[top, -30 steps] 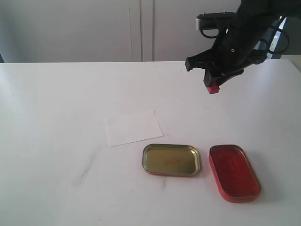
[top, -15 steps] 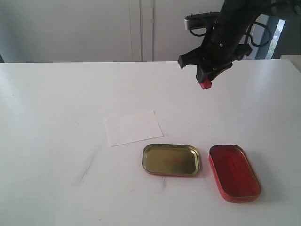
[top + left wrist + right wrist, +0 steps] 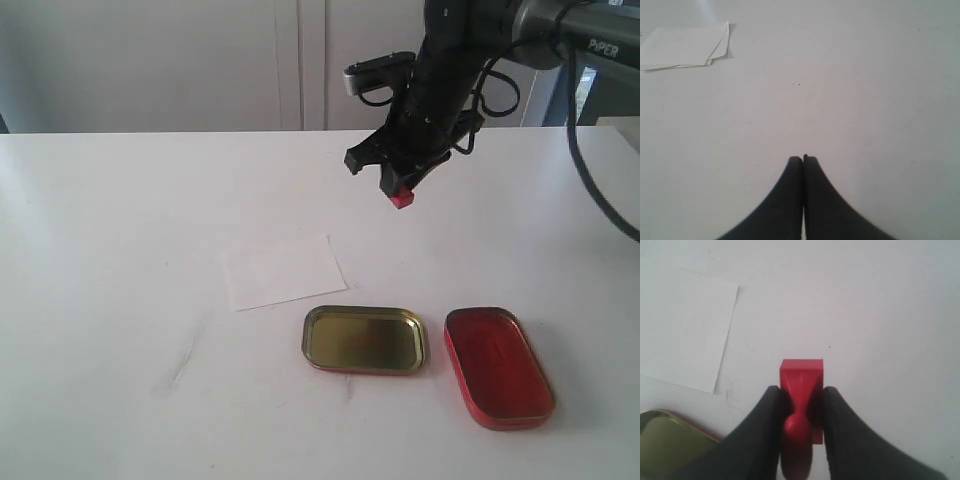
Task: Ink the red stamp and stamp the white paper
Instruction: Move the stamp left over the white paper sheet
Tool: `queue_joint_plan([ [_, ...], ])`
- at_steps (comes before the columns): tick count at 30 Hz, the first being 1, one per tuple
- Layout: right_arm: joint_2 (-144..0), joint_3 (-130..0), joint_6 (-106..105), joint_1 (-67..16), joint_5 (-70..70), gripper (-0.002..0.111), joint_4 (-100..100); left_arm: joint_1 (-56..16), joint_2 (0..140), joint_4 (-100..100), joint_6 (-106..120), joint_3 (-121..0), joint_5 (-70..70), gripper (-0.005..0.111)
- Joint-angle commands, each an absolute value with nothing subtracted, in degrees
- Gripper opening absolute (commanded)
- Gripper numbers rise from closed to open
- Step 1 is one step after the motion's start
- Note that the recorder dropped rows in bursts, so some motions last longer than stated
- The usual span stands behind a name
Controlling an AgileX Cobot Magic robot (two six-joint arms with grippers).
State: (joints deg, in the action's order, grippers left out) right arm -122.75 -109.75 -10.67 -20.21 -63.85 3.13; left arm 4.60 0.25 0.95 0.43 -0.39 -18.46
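The right pincer (image 3: 399,188) clamps the red stamp (image 3: 402,200) by its knob, block face down, clear above the worktop (image 3: 120,250) at 1 o'clock from the white paper (image 3: 284,271), likely to keep the face free for pressing; gold tin half (image 3: 365,340) at the paper's 5 o'clock, red tin half (image 3: 497,366) at its 4; left pincer (image 3: 803,161) closed, empty; worktop plain white, pale cabinet doors (image 3: 200,60) behind.

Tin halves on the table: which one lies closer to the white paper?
The gold-coloured half, just off the white paper; the red half lies beyond it.
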Motion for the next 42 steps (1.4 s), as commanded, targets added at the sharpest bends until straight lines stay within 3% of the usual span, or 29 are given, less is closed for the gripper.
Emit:
queue_joint_plan([
  [1, -124.0, -110.8, -13.2, -21.2, -63.3, 0.000, 4.5, 4.6, 0.0, 0.7, 0.5, 0.0, -19.0, 0.000],
  [22, -134.8, -125.6, -19.3, -31.3, -68.5, 0.000, 7.6, 4.6, 0.0, 0.7, 0.5, 0.0, -19.0, 0.000],
  [42, -139.4, -126.8, -23.6, -35.5, -70.0, 0.000, 4.2, 4.6, 0.0, 0.7, 0.5, 0.0, -19.0, 0.000],
])
